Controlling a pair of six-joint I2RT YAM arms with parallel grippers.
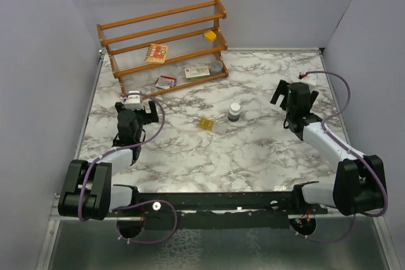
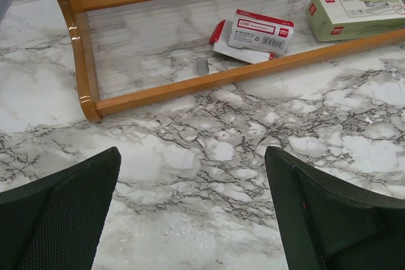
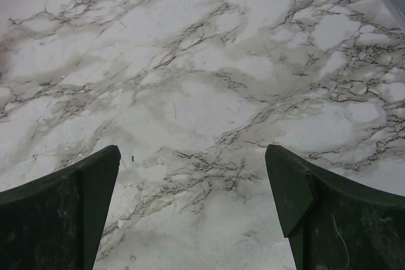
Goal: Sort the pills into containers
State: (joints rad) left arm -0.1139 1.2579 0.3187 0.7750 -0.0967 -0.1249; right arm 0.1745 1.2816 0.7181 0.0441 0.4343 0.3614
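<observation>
L gripper [image 2: 192, 156]: fingers spread wide, nothing btwn them, over marble table [image 1: 253, 156] just near of wooden rack [image 1: 166, 42] at far left. R gripper [image 3: 192, 153]: also spread wide, holding nothing, at right side. Yellow-and-clear pill box mid-table btwn the arms. White-capped grey bottle [image 1: 235, 112] upright just right of it. Red-white box [image 2: 259, 30] and green box [image 2: 354, 11] on rack's bottom shelf.

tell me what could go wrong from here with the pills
The pill box is small; a grab may nudge rather than grip it. The bottle stands upright close beside it, so a reach could tip it. The left pincer faces the wooden rack nearby and might clip its rail.
</observation>
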